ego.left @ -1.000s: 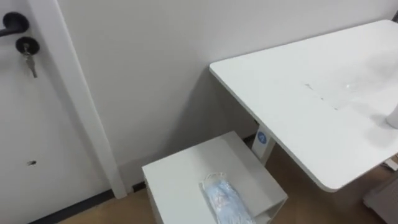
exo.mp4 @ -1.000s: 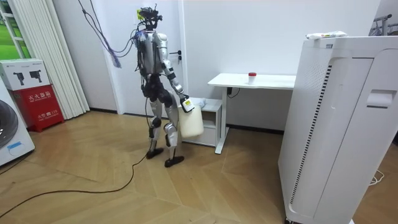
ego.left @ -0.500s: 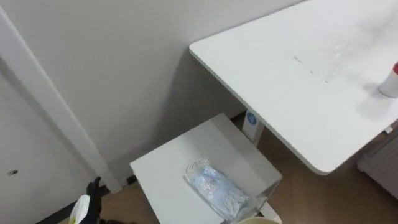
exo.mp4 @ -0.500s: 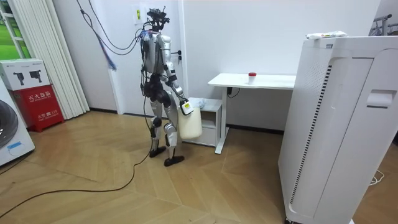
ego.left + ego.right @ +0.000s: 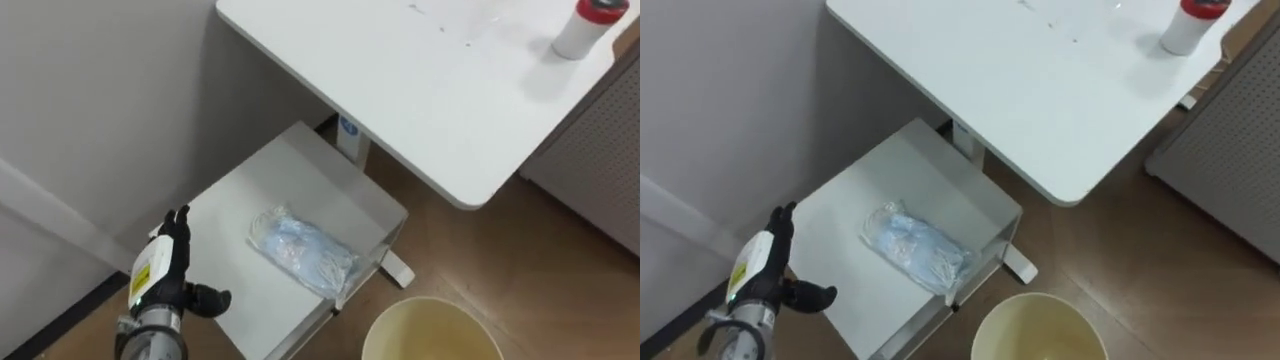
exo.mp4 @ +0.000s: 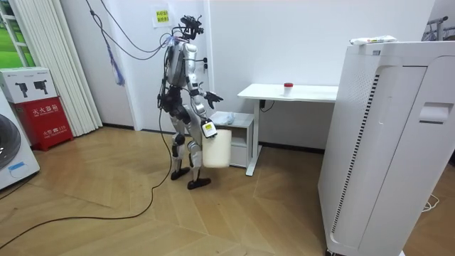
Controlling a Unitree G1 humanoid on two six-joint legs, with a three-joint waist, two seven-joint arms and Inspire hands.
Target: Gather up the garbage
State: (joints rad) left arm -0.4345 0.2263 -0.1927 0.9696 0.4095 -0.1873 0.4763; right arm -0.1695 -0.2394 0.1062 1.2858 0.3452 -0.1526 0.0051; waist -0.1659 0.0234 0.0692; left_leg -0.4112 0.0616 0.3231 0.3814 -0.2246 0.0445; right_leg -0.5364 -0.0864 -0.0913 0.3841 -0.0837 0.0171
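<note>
One empty beige bucket (image 5: 432,330) gripped by right robot hand (image 6: 207,128), plastic-wrapped pack (image 5: 303,250) on low cabinet (image 5: 230,215), left robot hand (image 5: 160,275) open

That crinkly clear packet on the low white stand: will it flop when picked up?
Probably floppy: the packet is a wrinkled clear bag of soft-looking bluish stuff, so it should sag. Likely light and slightly slippery, given its glossy film.

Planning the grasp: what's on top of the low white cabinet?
One clear bag of pale blue contents lies flat near the cabinet's right edge. The open left hand shows in front of its left corner. The top under the bag is bare.
</note>
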